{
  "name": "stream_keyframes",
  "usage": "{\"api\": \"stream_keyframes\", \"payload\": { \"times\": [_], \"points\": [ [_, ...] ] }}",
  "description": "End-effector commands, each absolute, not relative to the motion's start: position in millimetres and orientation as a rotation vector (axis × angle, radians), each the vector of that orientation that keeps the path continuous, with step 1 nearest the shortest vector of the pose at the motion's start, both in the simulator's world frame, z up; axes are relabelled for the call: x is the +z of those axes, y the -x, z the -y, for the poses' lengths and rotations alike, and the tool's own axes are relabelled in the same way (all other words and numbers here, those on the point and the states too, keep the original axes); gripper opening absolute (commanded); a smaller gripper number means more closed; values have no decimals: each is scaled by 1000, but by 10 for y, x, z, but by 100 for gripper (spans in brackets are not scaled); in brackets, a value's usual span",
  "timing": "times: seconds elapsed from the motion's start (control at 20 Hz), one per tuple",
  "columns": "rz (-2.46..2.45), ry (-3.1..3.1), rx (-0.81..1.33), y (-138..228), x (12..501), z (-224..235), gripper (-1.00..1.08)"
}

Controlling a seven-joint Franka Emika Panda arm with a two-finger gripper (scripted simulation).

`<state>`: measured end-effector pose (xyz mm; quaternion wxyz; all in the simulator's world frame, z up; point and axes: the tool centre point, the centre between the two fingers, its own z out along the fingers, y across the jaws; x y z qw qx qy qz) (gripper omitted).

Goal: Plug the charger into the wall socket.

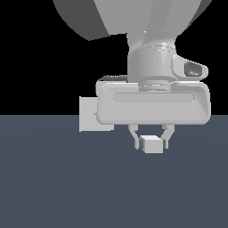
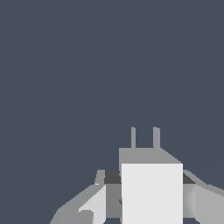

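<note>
Firstly, the surface [image 1: 67, 191] is recorded as a flat, plain slate-blue floor filling the lower half of the exterior view, with a featureless black backdrop above it; no walls or furnishings are shown. In the wrist view the same slate-blue field fills nearly the whole picture.

Item, one arm: a pale-grey Panda wrist and hand, seen large at the centre of the exterior view, pointing downward.

Item, one gripper [image 1: 151, 143]: two short fingers [image 1: 134, 137] are seen clenched on either side of the charger, which is held between them just above the floor.

Item, one charger [image 1: 152, 144]: a small light-grey oblong block, seated between the fingertips. In the wrist view its bright face [image 2: 152, 192] is shown close up, and two thin grey prongs [image 2: 144, 137] are seen projecting from its far end, side by side.

Item, one wall socket [image 1: 89, 114]: a flat upright pale square plate, standing at the floor's far edge toward the exterior view's left, partly hidden behind the hand. One tiny dark mark is visible on its face. It is kept apart from the charger.
</note>
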<state>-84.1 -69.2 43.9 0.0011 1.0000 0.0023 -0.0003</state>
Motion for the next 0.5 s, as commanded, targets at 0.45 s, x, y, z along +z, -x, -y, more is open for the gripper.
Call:
{"api": "stream_keyframes", "payload": {
  "times": [0.45],
  "points": [
    [-288, -3126, 1, 367, 943, -229, -100]
  ]
}}
